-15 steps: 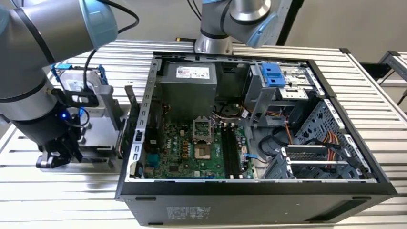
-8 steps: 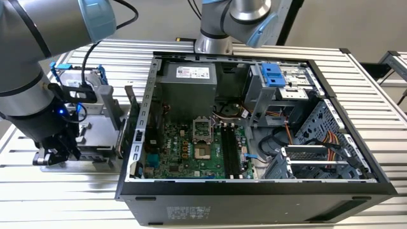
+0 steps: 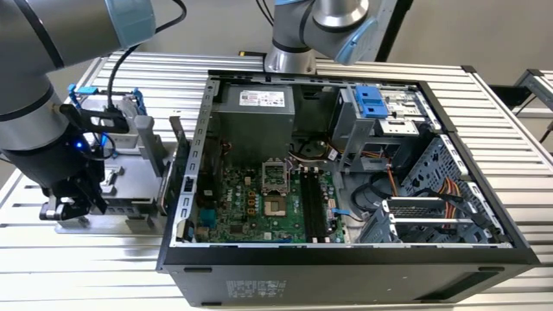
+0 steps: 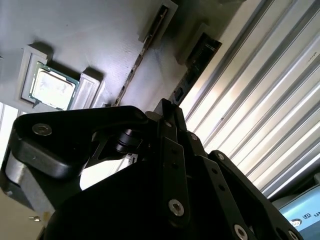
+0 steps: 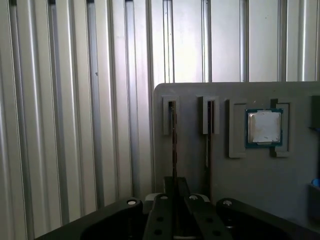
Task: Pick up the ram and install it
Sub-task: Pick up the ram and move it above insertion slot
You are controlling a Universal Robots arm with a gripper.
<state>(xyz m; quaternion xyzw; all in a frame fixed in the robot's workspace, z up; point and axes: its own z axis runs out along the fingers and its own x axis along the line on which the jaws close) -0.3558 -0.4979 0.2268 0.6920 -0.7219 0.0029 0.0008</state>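
Counter: ribbed aluminium counter (image 3: 519, 168) of long parallel slats, silver and glossy, catching bright bands of light.
Room: a plain beige wall (image 3: 484, 32) stands behind the counter.
Computer case: a black metal computer case (image 3: 346, 265) lies open on the counter. Inside it are a green circuit board (image 3: 250, 207), a grey metal box and coloured cables.
Tray: a flat, matte grey tray (image 5: 260, 190) sits on the counter at 9 o'clock from the case in the exterior view, just beside it. It has rounded corners and moulded slots and recesses.
Arm: a grey, rounded arm (image 3: 35, 116) with pale blue caps reaches down over the tray. Its base stands at 12 o'clock from the case.
Ram: the ram (image 5: 174, 145) is a thin, dark stick seen edge-on. It stands in the tray slot nearest the tray's edge.
Neighbours: a second stick (image 5: 208, 145) stands in the next slot, near the first and parallel to it. Beyond that a square chip (image 5: 264, 126) with a silver lid lies flat in its own recess.
Gripper: the black, bolted metal gripper (image 5: 175, 187) sits on the ram. Its fingers are drawn close together against the stick's two faces and appear to pinch it while it is in its slot.
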